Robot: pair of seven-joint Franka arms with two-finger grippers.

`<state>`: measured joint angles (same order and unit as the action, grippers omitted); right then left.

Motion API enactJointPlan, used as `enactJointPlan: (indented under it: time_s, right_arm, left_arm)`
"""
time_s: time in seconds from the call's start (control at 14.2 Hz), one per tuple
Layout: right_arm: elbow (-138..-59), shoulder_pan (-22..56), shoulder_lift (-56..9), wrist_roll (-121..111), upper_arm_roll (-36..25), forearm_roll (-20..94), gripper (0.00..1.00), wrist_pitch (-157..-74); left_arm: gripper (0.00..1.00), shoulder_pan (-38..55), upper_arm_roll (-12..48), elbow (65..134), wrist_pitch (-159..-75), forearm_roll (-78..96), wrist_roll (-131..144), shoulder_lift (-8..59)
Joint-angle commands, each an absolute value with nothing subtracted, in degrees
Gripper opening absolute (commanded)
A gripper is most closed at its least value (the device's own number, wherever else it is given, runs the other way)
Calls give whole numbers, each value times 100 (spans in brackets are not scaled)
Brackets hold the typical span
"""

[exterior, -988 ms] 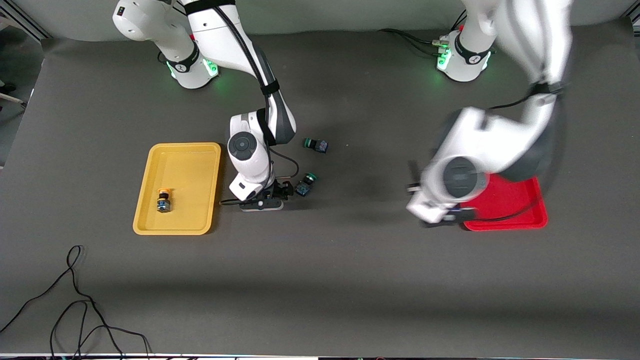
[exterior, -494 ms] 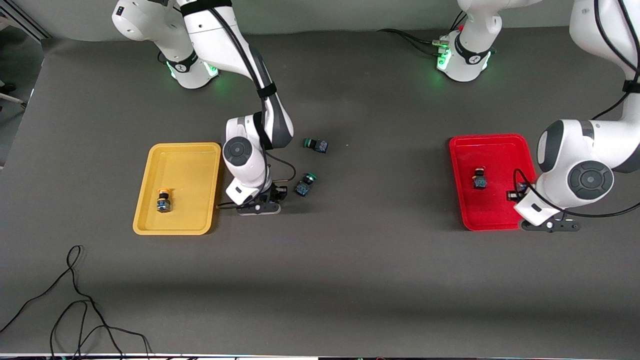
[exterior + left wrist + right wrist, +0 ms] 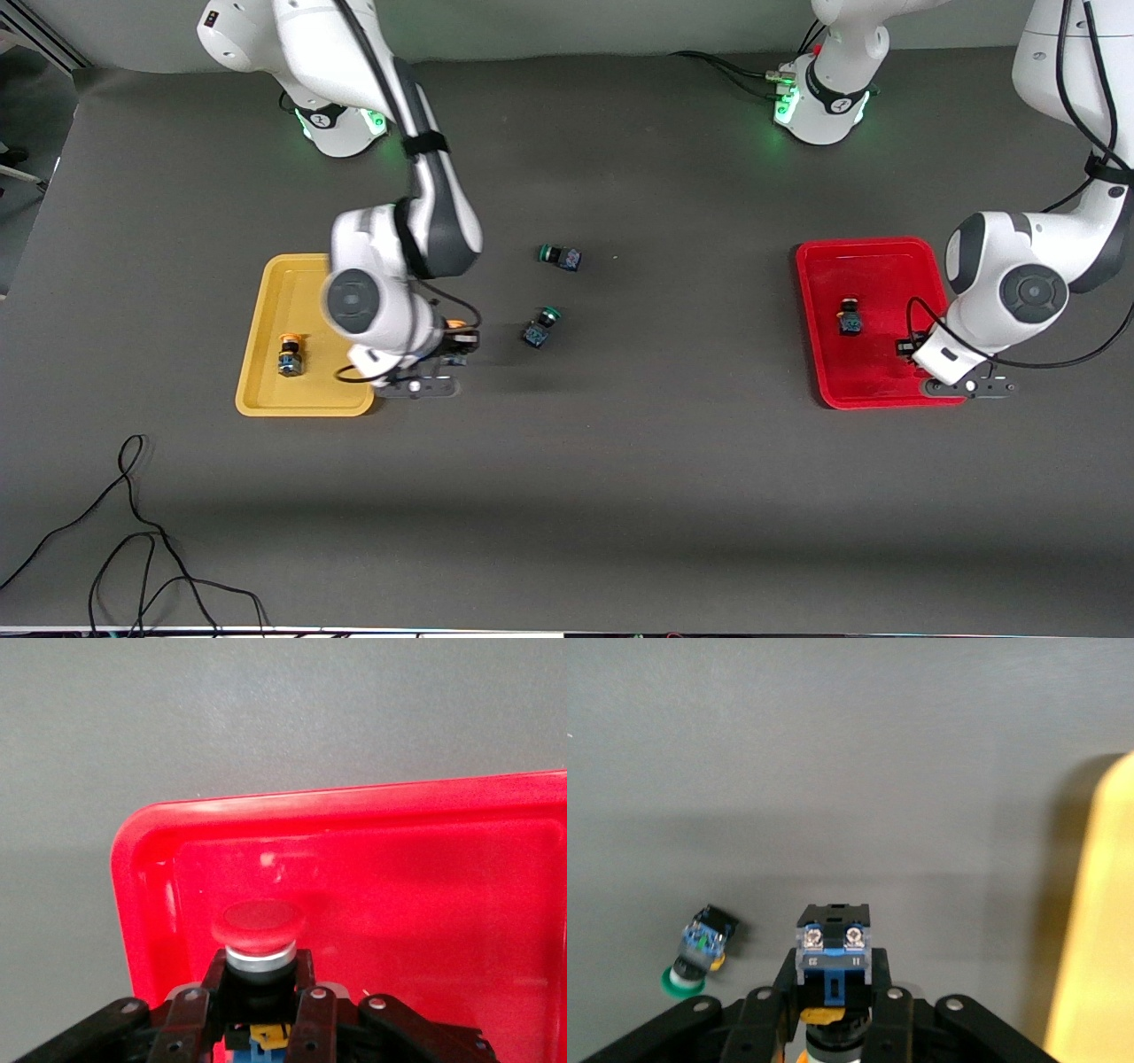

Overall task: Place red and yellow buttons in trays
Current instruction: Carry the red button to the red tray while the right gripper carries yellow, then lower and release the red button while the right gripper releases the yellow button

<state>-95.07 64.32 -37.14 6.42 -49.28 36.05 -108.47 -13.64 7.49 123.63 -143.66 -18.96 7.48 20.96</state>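
Note:
My right gripper (image 3: pixel 454 341) is shut on a yellow button (image 3: pixel 454 327), over the table between the yellow tray (image 3: pixel 266 292) and a green button. In the right wrist view the held button (image 3: pixel 833 939) shows its bluish base between my fingers, and the tray's rim (image 3: pixel 1099 921) is close by. Another yellow button (image 3: pixel 289 354) stands in the yellow tray. My left gripper (image 3: pixel 912 346) is shut on a red button (image 3: pixel 259 926) over the red tray (image 3: pixel 877 266), which fills the lower right of the left wrist view (image 3: pixel 399 859). Another red button (image 3: pixel 850 316) stands in that tray.
Two green-capped buttons lie on the dark table mat, one (image 3: pixel 540 326) beside my right gripper and also in the right wrist view (image 3: pixel 698 950), the other (image 3: pixel 560 256) farther from the front camera. A black cable (image 3: pixel 133 532) lies at the table's near corner.
My right gripper has moved from beside the green button toward the yellow tray with the yellow button in it. My left arm has swung across the red tray and now holds over it.

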Motion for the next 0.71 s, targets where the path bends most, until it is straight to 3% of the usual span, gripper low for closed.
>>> enactJointPlan:
  time_s: [0.0, 0.28, 0.49, 0.64]
  right_arm:
    - [-9501, 6416, -3630, 440, -5211, 3211, 4, -10486]
    - [-10114, 6285, -3604, -1007, -6037, 2970, 4, -10643]
    - [-10974, 6126, -3577, -1659, -6056, 3276, 4, -11676]
    - [-11599, 6143, -3691, -2360, -5986, 4188, 4, -12346]
  left_arm:
    - [99, -1494, 782, 12929, -14687, -1986, 905, 1644]
    - [100, -1415, 843, 12736, -13933, -1978, 914, 1302]
    - [100, -1248, 957, 12140, -12915, -1873, 852, 1012]
    - [100, -1213, 1221, 11491, -11950, -1514, 826, 871]
